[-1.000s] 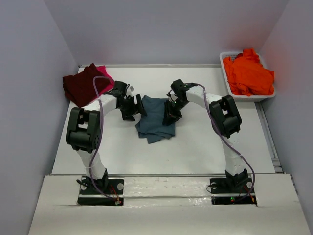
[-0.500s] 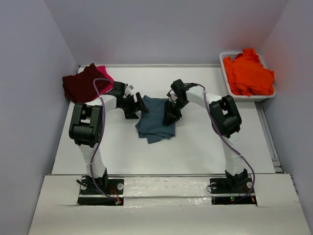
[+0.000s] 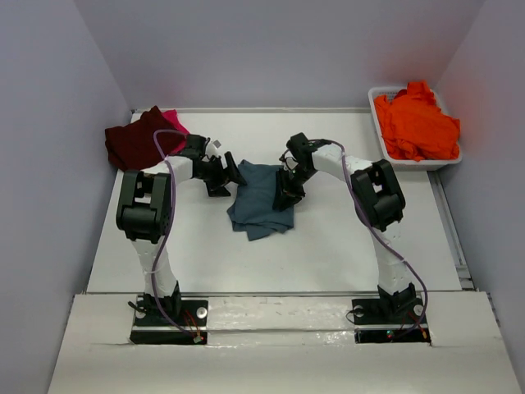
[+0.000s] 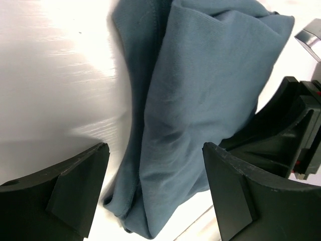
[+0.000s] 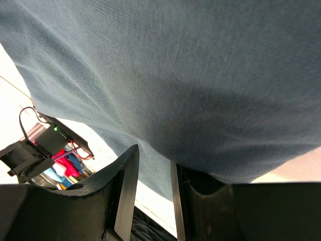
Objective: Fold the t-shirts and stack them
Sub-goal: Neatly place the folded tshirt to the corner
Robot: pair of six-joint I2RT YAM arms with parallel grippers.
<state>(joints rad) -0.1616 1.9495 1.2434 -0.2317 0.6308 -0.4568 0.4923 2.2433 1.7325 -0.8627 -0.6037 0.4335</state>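
Teal-blue t-shirt (image 3: 261, 203) lies mid-worktop (image 3: 353, 238), right gripper (image 3: 285, 194) part open at its right edge, left gripper (image 3: 229, 175) spread wide alongside.

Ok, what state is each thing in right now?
slate teal-blue cloth t-shirt: folded, lying flat.
dark maroon cloth t-shirt: lying atop bright pink cloth t-shirt.
vivid orange cloth t-shirts: crumpled in white plastic tub.
left gripper: open.
right gripper: part open at teal-blue t-shirt.
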